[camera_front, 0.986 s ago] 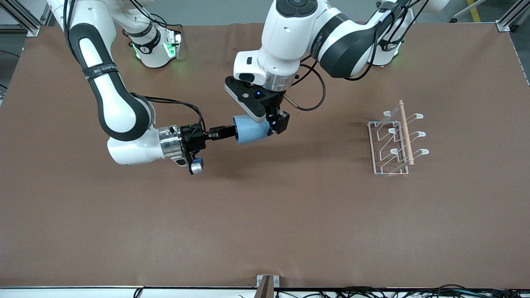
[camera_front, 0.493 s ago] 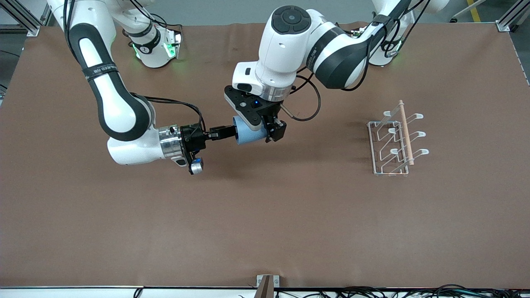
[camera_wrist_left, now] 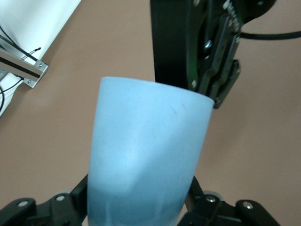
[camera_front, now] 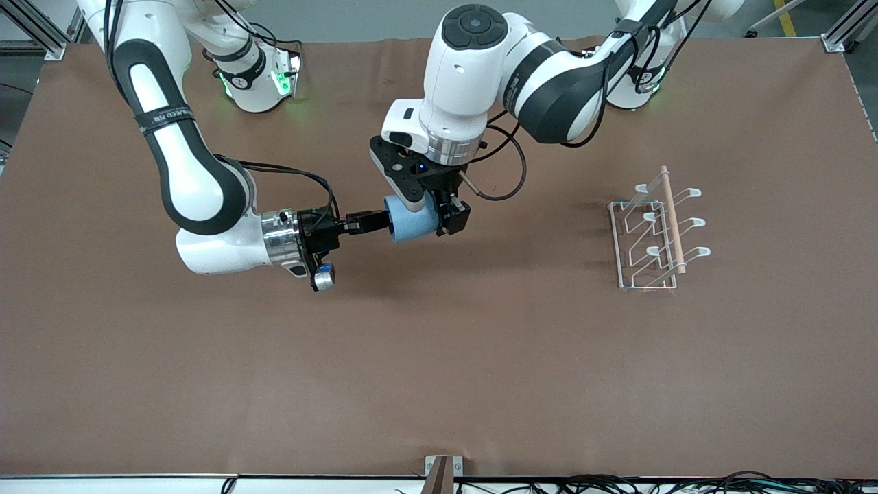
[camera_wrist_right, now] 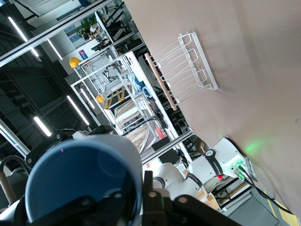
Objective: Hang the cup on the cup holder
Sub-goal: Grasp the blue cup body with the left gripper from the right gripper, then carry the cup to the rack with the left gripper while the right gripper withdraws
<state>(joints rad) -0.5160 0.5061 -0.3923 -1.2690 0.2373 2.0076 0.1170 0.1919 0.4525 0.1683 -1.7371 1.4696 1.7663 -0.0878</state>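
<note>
The light blue cup (camera_front: 413, 218) hangs on its side over the middle of the table, held between both arms. My right gripper (camera_front: 385, 221) grips its rim, with one finger inside the cup (camera_wrist_right: 80, 183) and one outside. In the right wrist view that gripper (camera_wrist_right: 146, 190) stands shut on the rim wall. From above, my left gripper (camera_front: 431, 210) is closing around the cup's body. In the left wrist view its gripper (camera_wrist_left: 138, 200) closes in on the cup (camera_wrist_left: 146, 150) from both sides. The white wire cup holder (camera_front: 651, 237) stands toward the left arm's end, apart from both grippers.
A brown mat (camera_front: 439, 357) covers the table. The cup holder (camera_wrist_right: 181, 70) carries a light wooden rod (camera_front: 672, 219) along its top. A small metal bracket (camera_front: 442, 470) sits at the table edge nearest the front camera.
My left gripper came down a little around the cup and began to close on its body. The right arm and the cup stayed almost still.
</note>
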